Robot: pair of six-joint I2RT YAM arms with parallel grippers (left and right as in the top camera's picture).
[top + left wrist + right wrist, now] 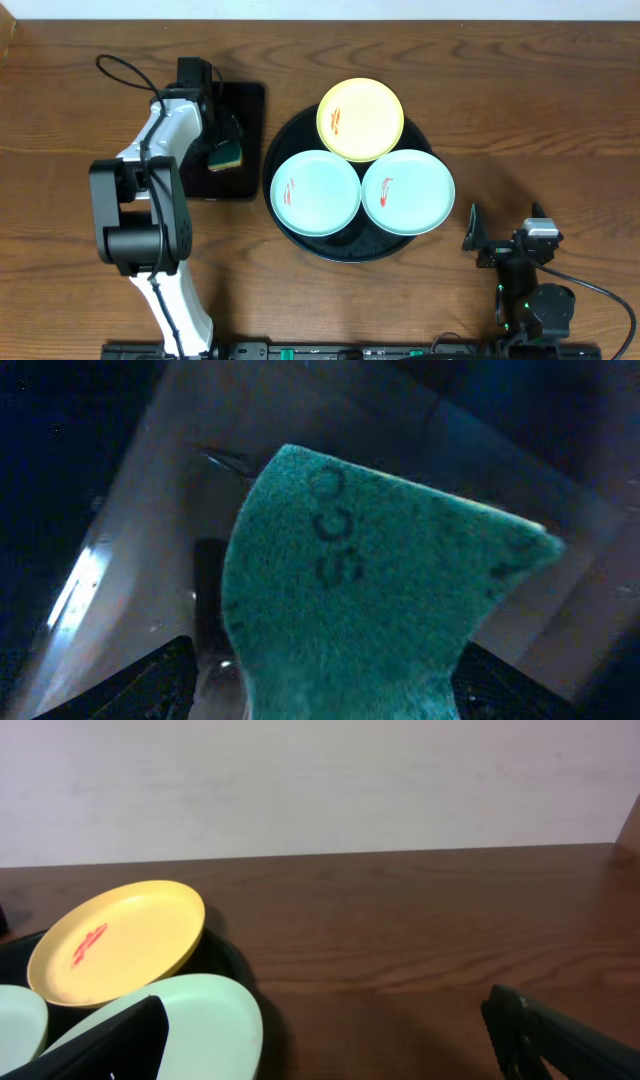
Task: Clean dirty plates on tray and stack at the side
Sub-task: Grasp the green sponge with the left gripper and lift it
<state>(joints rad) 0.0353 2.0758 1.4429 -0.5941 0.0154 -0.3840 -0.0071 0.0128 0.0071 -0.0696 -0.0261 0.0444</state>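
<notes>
Overhead: three smeared plates (316, 192) sit on round tray (288, 138), unstacked. Your left gripper (221, 138) gapes wide astride sponge (350, 610), squeeze not evident; right gripper (322, 1020) wide open, empty, near tray. Plates likely light, rigid, slick: pinch raised rim.

My left arm (150, 200) rises from its base at the near edge, elbow bent, white forearm angled toward the far side. Its left hand (222, 140) points steeply down, fingers spread wide. My right arm (535, 300) sits folded low over its own base. The right hand (328, 1020) is held level and facing away, fingers fully apart, gripping nothing.
</notes>
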